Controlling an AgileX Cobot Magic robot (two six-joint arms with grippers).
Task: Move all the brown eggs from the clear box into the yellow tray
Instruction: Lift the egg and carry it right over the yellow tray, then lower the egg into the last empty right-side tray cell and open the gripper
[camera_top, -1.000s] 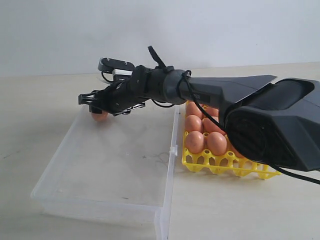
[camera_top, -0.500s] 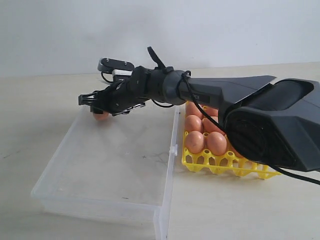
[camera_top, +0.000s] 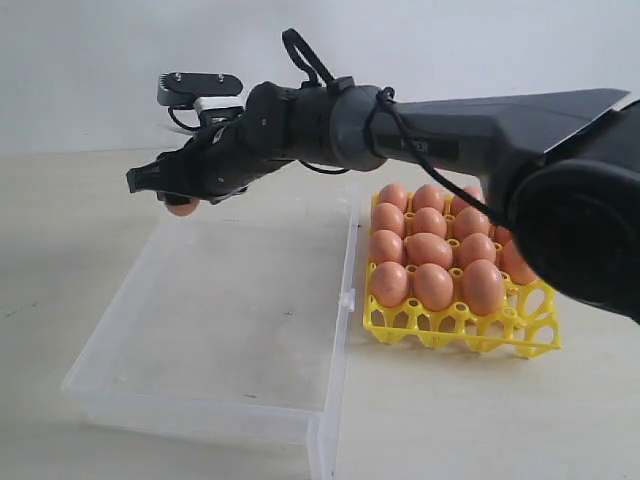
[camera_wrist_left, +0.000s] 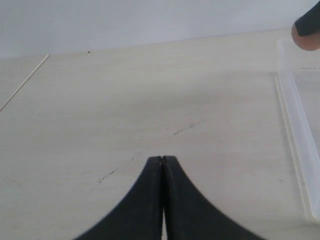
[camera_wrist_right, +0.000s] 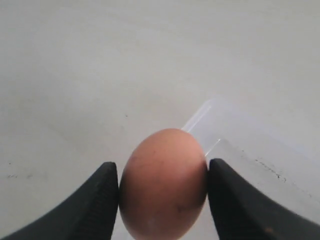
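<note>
My right gripper (camera_top: 178, 192) reaches across to the far left corner of the clear box (camera_top: 130, 300) and is shut on a brown egg (camera_top: 182, 207), held in the air above the box's corner. In the right wrist view the egg (camera_wrist_right: 163, 182) sits between both black fingers (camera_wrist_right: 102, 192), with the box's corner (camera_wrist_right: 210, 112) below it. The box looks empty of eggs. The yellow tray (camera_top: 460, 330) stands right of the box, with several brown eggs (camera_top: 430, 250) in its cups. My left gripper (camera_wrist_left: 162, 159) is shut on nothing over bare table; it is not seen in the exterior view.
The right arm (camera_top: 470, 120) stretches over the box and above the tray's far side. The box's latch tab (camera_top: 346, 298) sticks out toward the tray. Pale tabletop (camera_top: 80, 200) lies left of the box, a white wall behind.
My right gripper has risen and shifted left with the egg, lifting it out of the box's far left corner. The arm now sits higher, uncovering more of the tray.
</note>
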